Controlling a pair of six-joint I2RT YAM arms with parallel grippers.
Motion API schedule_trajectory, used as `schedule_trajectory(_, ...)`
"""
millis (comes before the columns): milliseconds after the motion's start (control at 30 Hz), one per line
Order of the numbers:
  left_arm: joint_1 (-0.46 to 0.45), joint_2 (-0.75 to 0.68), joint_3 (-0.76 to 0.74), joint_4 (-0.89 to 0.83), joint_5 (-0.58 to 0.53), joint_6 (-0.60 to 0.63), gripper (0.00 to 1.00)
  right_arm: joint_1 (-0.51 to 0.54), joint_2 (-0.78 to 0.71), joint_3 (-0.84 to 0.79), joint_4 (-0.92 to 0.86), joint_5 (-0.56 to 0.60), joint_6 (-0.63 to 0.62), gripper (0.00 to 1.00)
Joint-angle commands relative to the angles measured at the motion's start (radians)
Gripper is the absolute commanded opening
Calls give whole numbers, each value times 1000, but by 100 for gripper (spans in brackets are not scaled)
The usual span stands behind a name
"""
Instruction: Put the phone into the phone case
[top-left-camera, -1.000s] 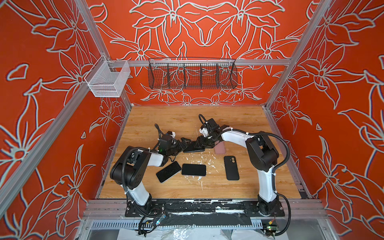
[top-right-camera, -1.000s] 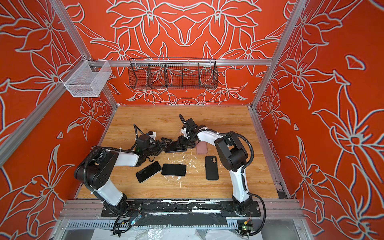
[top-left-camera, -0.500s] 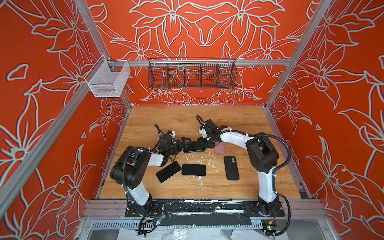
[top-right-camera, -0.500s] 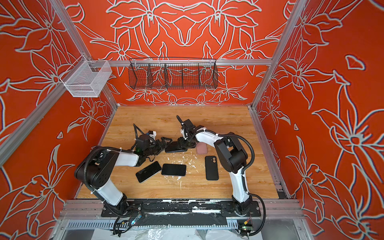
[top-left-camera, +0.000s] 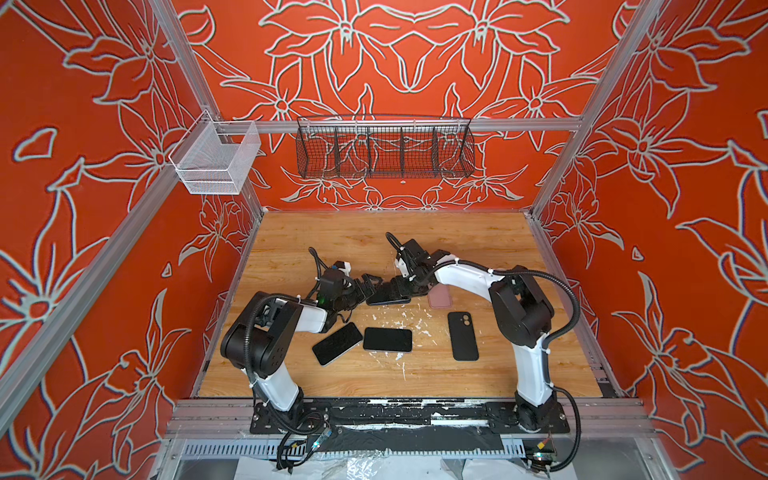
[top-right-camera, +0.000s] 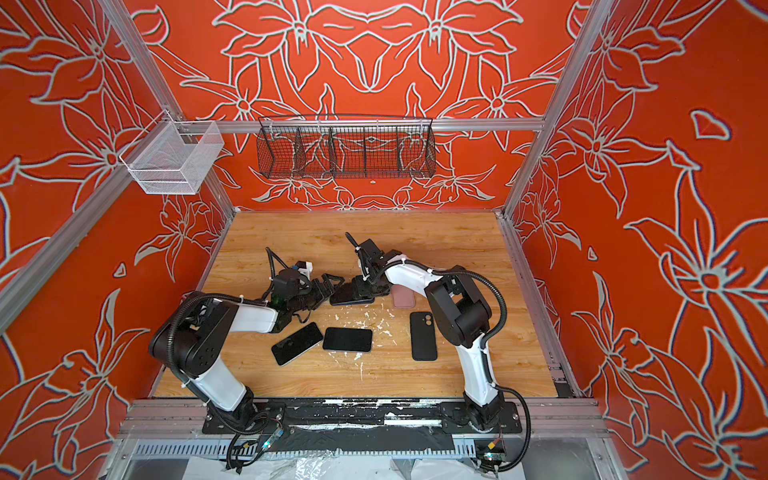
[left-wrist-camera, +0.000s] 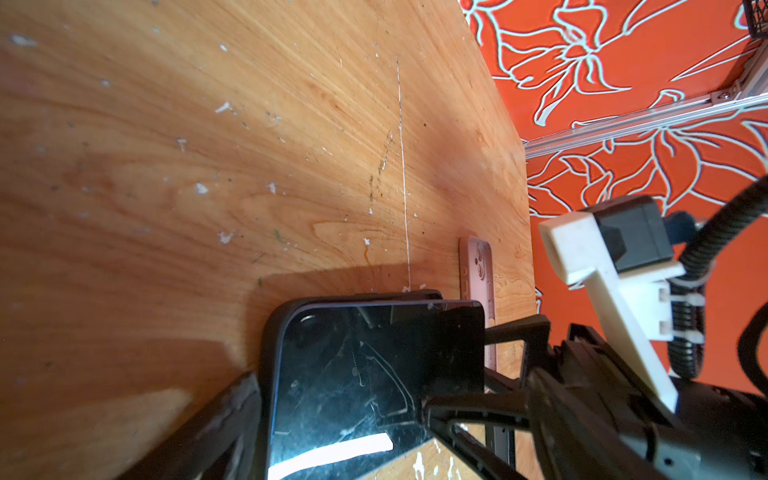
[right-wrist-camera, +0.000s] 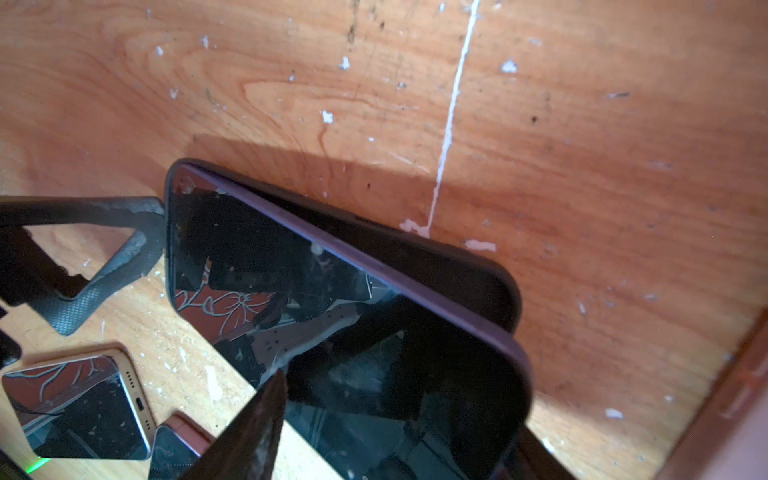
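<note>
This is a robot test booth in a lab. Aluminium frame rails (top-left-camera: 519, 124) carry orange flower-print wall panels (top-left-camera: 395, 50) around a scuffed wooden table (top-left-camera: 374, 232). Two robot arms (top-left-camera: 521, 309) are bolted to a base plate (top-left-camera: 395, 415), and wire baskets (top-left-camera: 384, 151) hang behind.

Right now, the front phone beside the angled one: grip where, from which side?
Likely pinch the front phone across its long edges from above: it lies flat, so only thin edges offer purchase, and the angled phone crowds one short end.

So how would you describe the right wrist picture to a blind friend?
A dark phone sits partly in a black case on a wooden table, one long edge raised above the case's rim. A gripper finger overlaps its screen; a gold-edged phone lies nearby.
</note>
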Motion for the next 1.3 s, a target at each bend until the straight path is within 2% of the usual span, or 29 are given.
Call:
schedule_trajectory(0, -7, 4, 3, 25, 3, -1, 98, 9, 16, 45, -35, 29, -9, 72)
schedule_trajectory(333, -7, -13, 1, 1, -14, 0, 98, 7, -13, 96, -84, 74, -38, 80)
schedule_trajectory(633, -7, -23, 27, -96, -32, 11, 96, 6, -3, 77, -77, 88, -39, 75)
schedule_trajectory(767, -6, -34, 53, -197, -49, 25, 92, 4, 5, 69, -80, 99, -32, 73)
schedule_trajectory(1000, -6, -101, 81, -339, -114, 77, 91, 4, 4, 39, -68, 114, -13, 73)
schedule_trajectory(1167, -5, -101, 110, -389, -75, 100, 91, -9, -28, -13, -26, 101, 26, 71)
schedule_trajectory(1267, -6, -77, 122, -388, -34, 103, 90, -24, -31, -42, 27, 31, 37, 72)
